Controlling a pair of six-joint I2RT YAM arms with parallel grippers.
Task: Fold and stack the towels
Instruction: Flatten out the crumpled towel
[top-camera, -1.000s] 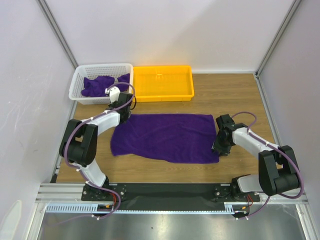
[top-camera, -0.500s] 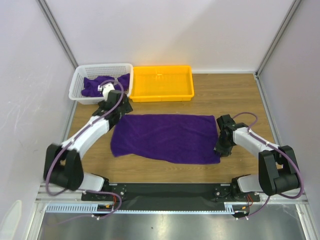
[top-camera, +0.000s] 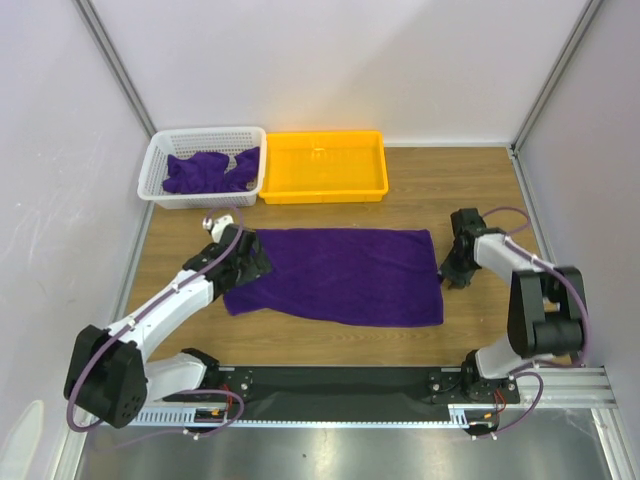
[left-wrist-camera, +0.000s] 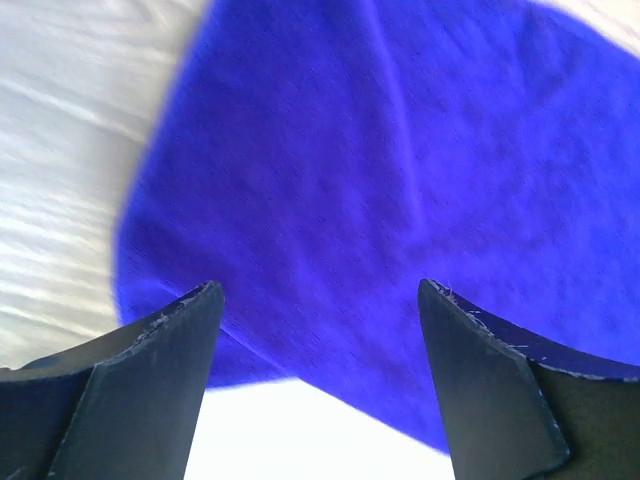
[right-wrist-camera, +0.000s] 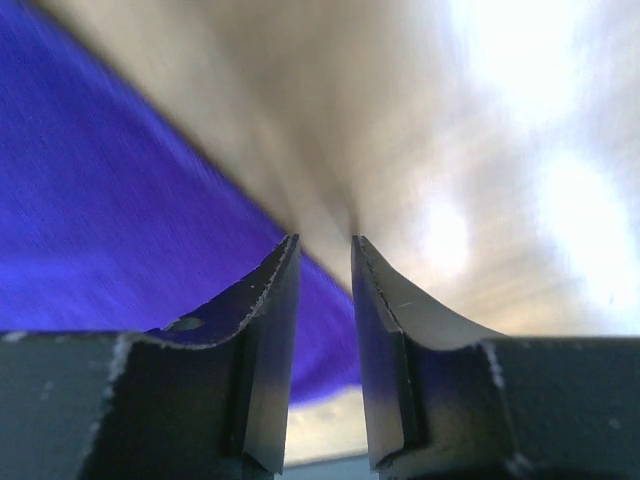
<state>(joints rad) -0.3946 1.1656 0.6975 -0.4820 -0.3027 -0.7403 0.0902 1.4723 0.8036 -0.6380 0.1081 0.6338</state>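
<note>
The left gripper (top-camera: 250, 262), fingers spread, has moved toward the front over the spread towel (top-camera: 340, 275) at 9 o'clock; the right gripper (top-camera: 455, 278), fingers nearly pressed together, is moving at 3 o'clock. Folding seems next.

a lab test cell: plain white enclosure walls (top-camera: 330, 60), aluminium frame (top-camera: 120, 65).

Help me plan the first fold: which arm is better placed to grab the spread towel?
Probably the left: its fingers are open over the spread towel's corner. The right fingers are nearly closed beside its edge.
</note>
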